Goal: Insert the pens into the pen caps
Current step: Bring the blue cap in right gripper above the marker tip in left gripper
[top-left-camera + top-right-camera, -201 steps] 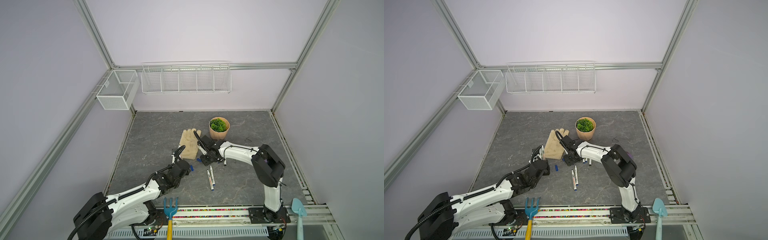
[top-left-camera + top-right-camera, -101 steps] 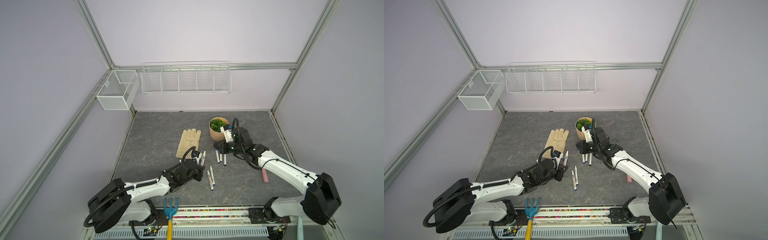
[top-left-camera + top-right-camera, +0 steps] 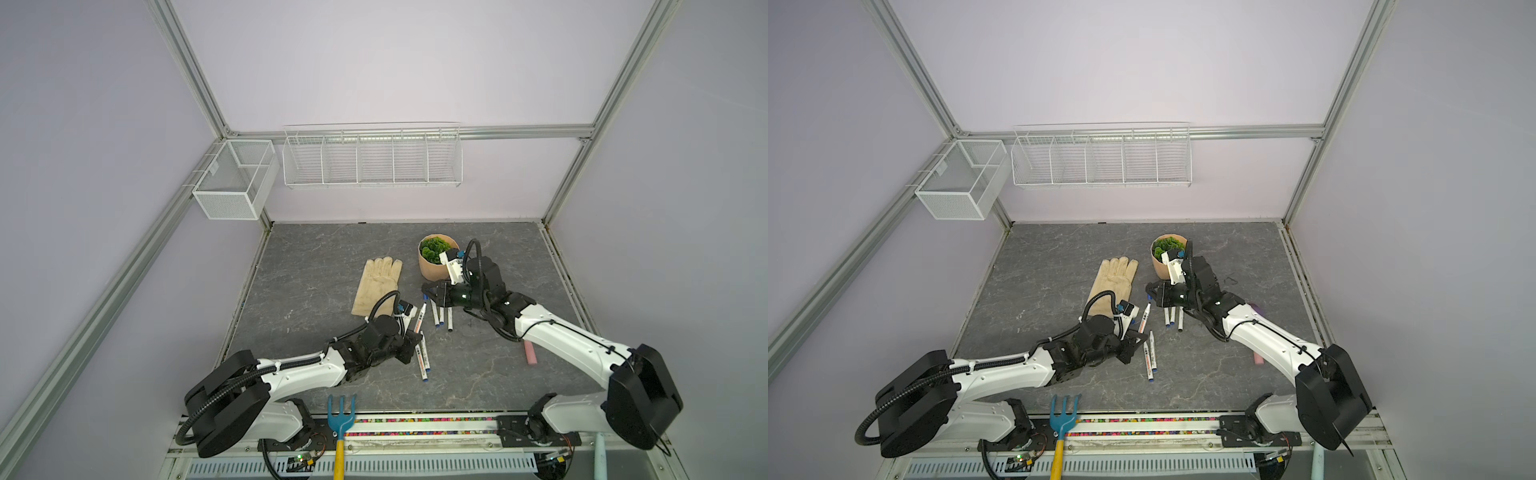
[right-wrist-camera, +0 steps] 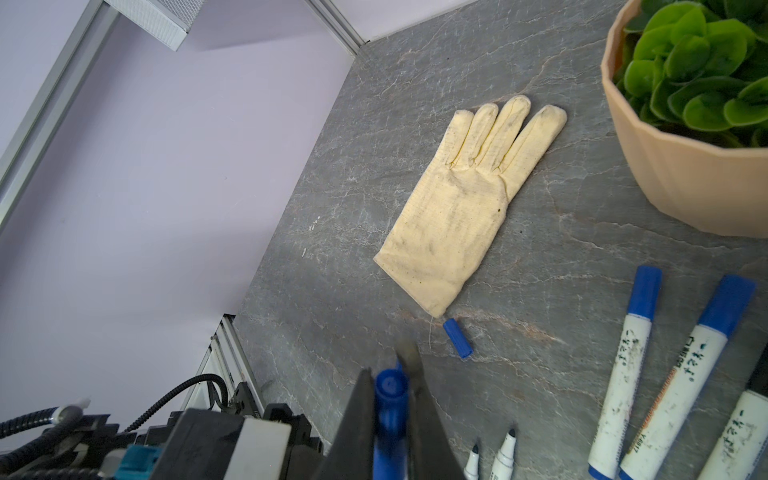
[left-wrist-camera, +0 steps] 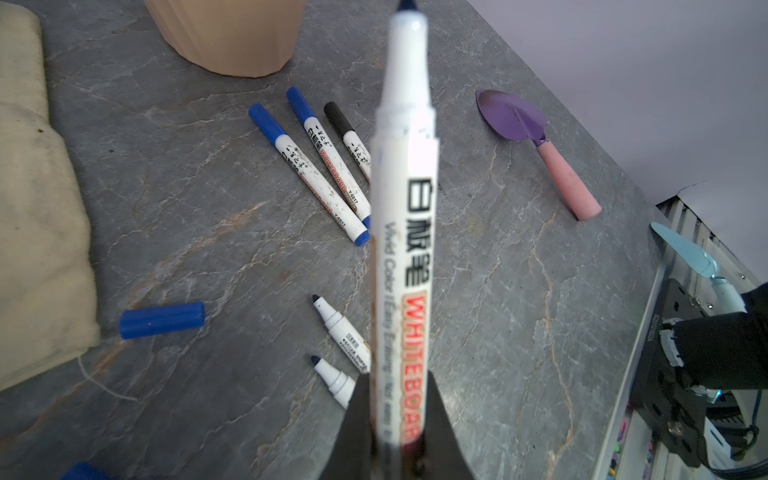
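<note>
Three pens are capped. Left gripper squeezes a bare pen, right gripper a blue cap. Two more wait beside.

Grey table is carrying: glove lying flat, pot standing just behind three capped pens lying side by side, two uncapped pens lying nearer the front, blue cap sitting at the glove's cuff, trowel lying well right.
</note>
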### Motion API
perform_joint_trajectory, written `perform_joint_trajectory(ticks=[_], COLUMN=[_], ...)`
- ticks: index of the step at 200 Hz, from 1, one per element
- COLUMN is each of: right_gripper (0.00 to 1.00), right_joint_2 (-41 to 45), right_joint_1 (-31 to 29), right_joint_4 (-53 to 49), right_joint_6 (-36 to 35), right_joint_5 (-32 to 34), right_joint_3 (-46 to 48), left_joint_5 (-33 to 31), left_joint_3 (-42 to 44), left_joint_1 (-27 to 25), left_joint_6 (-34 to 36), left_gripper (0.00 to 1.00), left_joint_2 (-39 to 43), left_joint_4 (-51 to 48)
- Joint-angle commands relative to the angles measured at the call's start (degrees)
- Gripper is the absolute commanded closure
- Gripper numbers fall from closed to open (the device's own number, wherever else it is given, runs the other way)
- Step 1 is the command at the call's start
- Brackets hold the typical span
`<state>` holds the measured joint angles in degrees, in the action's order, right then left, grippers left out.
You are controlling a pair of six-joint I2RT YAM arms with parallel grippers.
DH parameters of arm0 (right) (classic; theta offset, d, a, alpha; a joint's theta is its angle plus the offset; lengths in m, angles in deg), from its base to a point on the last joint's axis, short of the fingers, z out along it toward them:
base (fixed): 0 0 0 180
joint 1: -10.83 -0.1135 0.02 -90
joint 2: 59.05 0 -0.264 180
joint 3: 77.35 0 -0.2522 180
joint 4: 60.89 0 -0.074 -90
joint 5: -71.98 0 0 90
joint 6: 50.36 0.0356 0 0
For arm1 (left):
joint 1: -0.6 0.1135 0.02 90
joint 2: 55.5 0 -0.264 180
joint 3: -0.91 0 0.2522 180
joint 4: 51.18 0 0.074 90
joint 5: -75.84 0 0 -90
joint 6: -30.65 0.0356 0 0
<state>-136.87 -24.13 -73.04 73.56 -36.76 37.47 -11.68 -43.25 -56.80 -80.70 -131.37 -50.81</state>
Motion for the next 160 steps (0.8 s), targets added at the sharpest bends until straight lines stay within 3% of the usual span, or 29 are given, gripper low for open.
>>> perform_joint_trajectory(ticks=[1, 160], right_gripper=[0.91, 0.92], right_joint_2=[-0.1, 4.2], right_joint_1=[0.0, -0.9], right_joint_4=[1.3, -3.4], right_joint_6=[-0.1, -3.0], right_joint_5=[-0.4, -1.4], right_joint_3=[-0.3, 3.5], left_joint_5=[0.3, -2.0], left_joint_3=[-1.6, -0.9], left_joint_1=[-0.4, -0.2], left_joint_6=[1.0, -0.4], left_gripper=[1.0, 1.0], left_joint_2=[-0.2, -0.5], left_joint_4=[1.3, 6.2])
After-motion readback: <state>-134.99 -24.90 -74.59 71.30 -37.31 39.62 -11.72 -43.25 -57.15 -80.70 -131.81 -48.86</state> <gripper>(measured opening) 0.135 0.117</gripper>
